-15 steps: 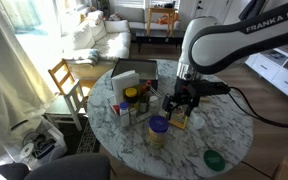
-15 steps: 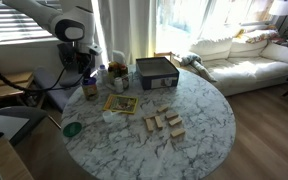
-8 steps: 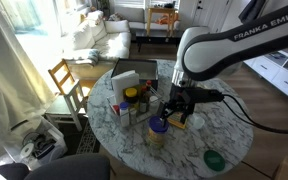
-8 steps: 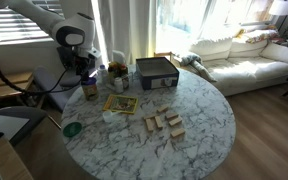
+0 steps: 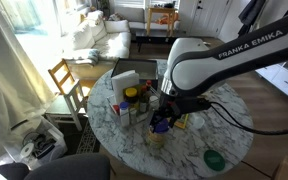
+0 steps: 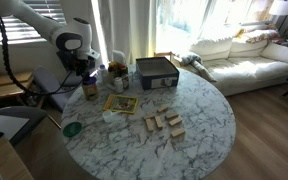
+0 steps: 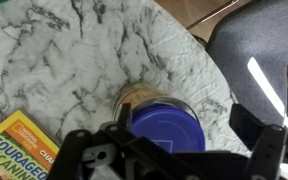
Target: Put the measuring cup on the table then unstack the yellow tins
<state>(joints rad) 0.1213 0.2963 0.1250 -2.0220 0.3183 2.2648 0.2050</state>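
The blue measuring cup sits upside down on the stacked yellow tins, near the edge of the marble table (image 7: 64,60). In the wrist view, my gripper (image 7: 174,152) is open, with one finger on each side of the cup and not touching it. In an exterior view, the gripper (image 5: 163,117) hangs just over the cup and the tins (image 5: 157,136). In an exterior view, the gripper (image 6: 87,74) partly covers the cup and the tins (image 6: 89,90).
A yellow book (image 7: 14,150) lies beside the tins and also shows in an exterior view (image 6: 121,103). A green disc (image 5: 214,158) lies near the table edge. Jars (image 5: 131,100), a grey box (image 6: 156,72) and wooden blocks (image 6: 164,123) stand on the table. A wooden chair (image 5: 64,80) stands beside it.
My gripper has moved down and sideways from beside the stack to right over the blue cup. It is still open. The cup and tins have not moved.
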